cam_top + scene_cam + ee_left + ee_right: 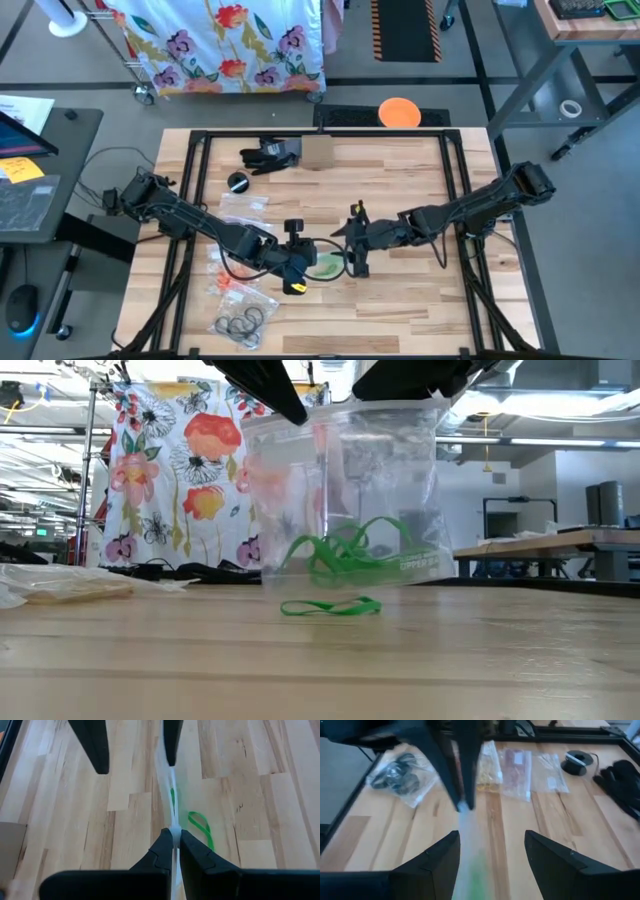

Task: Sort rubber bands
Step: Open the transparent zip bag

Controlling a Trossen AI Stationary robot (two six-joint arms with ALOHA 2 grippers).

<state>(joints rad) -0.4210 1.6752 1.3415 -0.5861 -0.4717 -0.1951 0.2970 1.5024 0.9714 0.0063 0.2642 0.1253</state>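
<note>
A clear zip bag (pixel 345 500) with green rubber bands (pixel 350 550) inside hangs over the middle of the table between both grippers. One loose green rubber band (pixel 330 606) lies flat on the wood beneath it, also seen in the left wrist view (pixel 200 827). My left gripper (pixel 173 834) is shut on the bag's top edge. My right gripper (pixel 492 865) stands open at the bag's other end, its fingers on either side of the bag (pixel 470 850). My left gripper pinches the bag's top edge (pixel 173 827) between its two fingertips, slanting down from the table's left. The bag hangs below the fingers, upright and clear of the table. My right gripper has one finger (pixel 171 742) at the far end of that edge; whether it touches, I cannot tell.
Left of the arms lie other zip bags: one with black bands (pixel 240 322), one with orange bands (pixel 235 285), and clear ones (pixel 245 205). A black roll (pixel 238 182), a black glove (pixel 270 155) and a cardboard box (pixel 317 150) sit toward the far edge.
</note>
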